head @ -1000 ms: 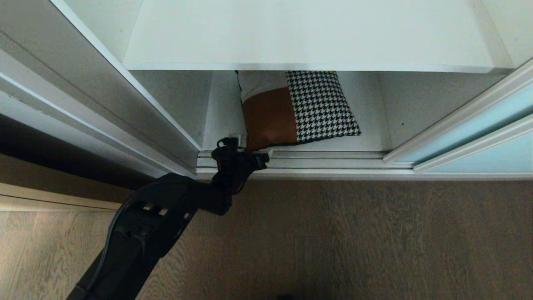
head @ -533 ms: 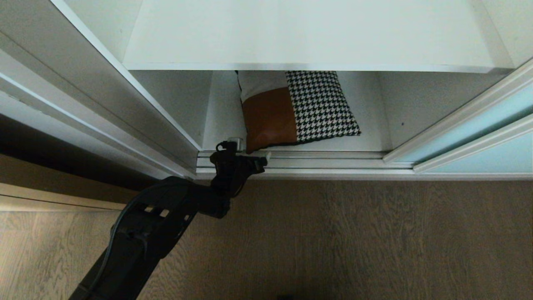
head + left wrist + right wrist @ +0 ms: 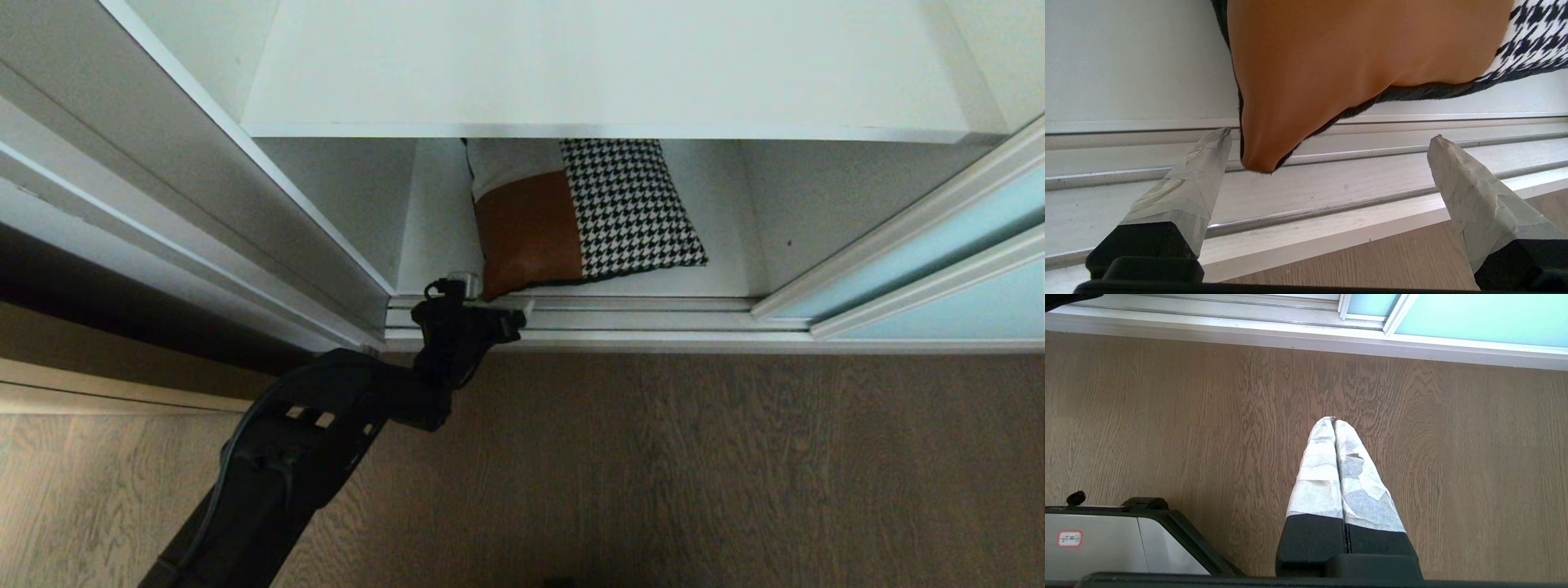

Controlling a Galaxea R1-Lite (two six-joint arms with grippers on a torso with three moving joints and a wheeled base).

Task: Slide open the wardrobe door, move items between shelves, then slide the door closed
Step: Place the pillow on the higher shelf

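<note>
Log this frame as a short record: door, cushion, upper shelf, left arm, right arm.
door: sliding door pushed to the right, wardrobe open
cushion: cushion on the bottom shelf, brown corner overhanging the floor track
upper shelf: shelf bare where visible
left arm: left gripper at the track, jaws wide, holding nothing
right arm: right gripper shut, above the wood floor

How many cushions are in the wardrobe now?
1: the cushion lies on the bottom shelf, its brown corner overhanging the door track. The upper shelf hides its rear, so more may be hidden.
</note>
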